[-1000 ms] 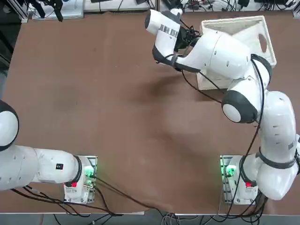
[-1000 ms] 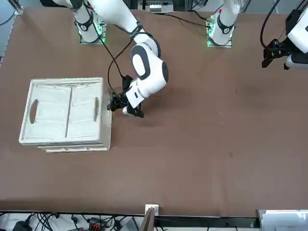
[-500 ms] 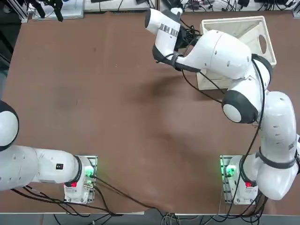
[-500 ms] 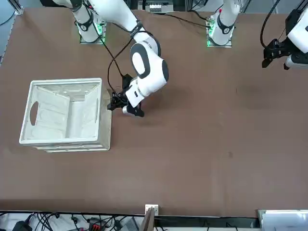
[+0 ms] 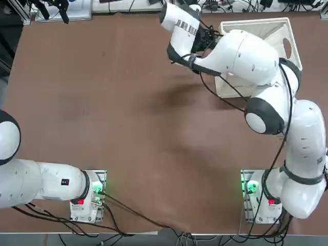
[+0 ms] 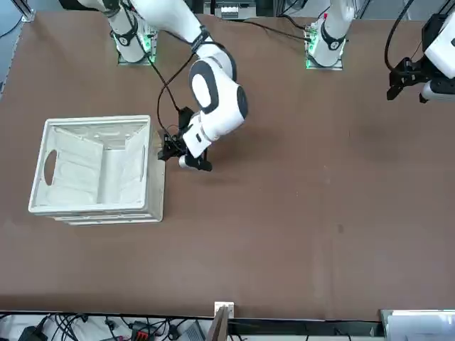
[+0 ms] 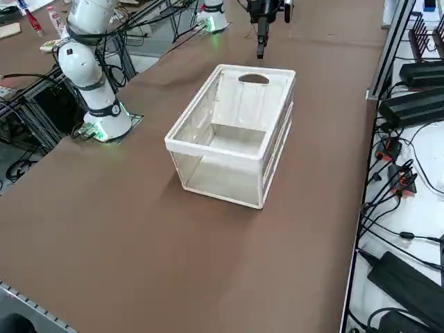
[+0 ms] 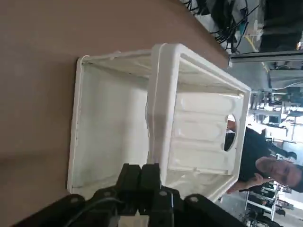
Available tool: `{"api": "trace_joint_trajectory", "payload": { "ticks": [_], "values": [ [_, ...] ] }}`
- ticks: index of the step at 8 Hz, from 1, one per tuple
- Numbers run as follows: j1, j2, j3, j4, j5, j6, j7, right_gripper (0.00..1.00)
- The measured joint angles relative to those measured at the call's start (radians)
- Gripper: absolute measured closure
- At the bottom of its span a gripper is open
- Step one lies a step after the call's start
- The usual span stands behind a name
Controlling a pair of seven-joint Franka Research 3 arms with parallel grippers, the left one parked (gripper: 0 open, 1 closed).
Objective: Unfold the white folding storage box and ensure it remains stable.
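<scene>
White plastic crate (image 7: 232, 158) stands tall on tabletop (image 7: 166, 263), rim raised, handled end panel (image 8: 201, 130) up; mostly unfolded, I judge; other end panel left to raise; my pincer (image 8: 141, 169) beside it, pressed together

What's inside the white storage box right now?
I see nothing in the white storage box. The right gripper, shut, partly covers it in the wrist view.
</scene>
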Motion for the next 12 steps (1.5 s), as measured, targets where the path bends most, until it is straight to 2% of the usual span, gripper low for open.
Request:
{"api": "trace_joint_trajectory", "payload": {
  "ticks": [2,4,6,8,10,12],
  "values": [
    [-0.092,-0.107,-0.006,0.004,0.169,0.018,-0.111,0.99],
    [-0.245,-0.221,-0.006,-0.069,0.356,0.137,-0.286,0.99],
    [-0.407,-0.331,-0.006,-0.269,0.538,0.328,-0.477,0.99],
    [-0.535,-0.413,-0.006,-0.500,0.699,0.539,-0.650,0.99],
    [-0.622,-0.462,-0.006,-0.691,0.870,0.697,-0.797,0.99],
    [-0.673,-0.473,-0.005,-0.796,0.993,0.789,-0.910,0.99]
  ]
}}
